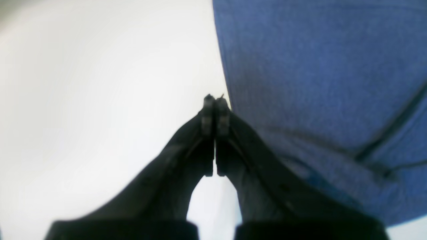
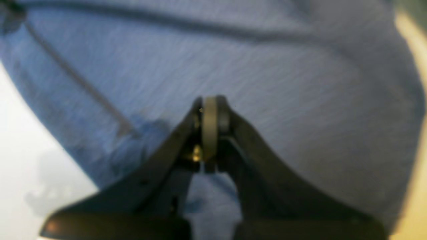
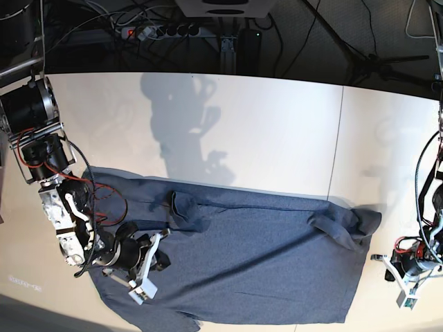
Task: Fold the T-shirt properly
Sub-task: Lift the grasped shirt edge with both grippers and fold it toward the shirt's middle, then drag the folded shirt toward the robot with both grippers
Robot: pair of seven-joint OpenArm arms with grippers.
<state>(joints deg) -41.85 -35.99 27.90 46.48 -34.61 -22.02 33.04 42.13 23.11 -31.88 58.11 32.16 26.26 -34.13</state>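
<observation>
The blue-grey T-shirt [image 3: 256,266] lies spread across the front of the white table [image 3: 277,131], plain side up, with bunched folds at its right end [image 3: 346,228] and near the upper middle. My right gripper [image 3: 163,243] hangs over the shirt's left part. In the right wrist view that gripper [image 2: 210,100] is shut, pads pressed together above the T-shirt [image 2: 300,100], and no cloth shows between them. My left gripper [image 1: 215,99] is shut too, over bare table just right of the T-shirt's edge [image 1: 317,83]. In the base view the left gripper [image 3: 379,259] sits beside the shirt's right edge.
A seam [image 3: 338,138] runs front to back through the table right of centre. Behind the far edge lie a power strip [image 3: 163,30], cables and stand legs [image 3: 367,62]. The shirt's lower hem reaches close to the table's front edge.
</observation>
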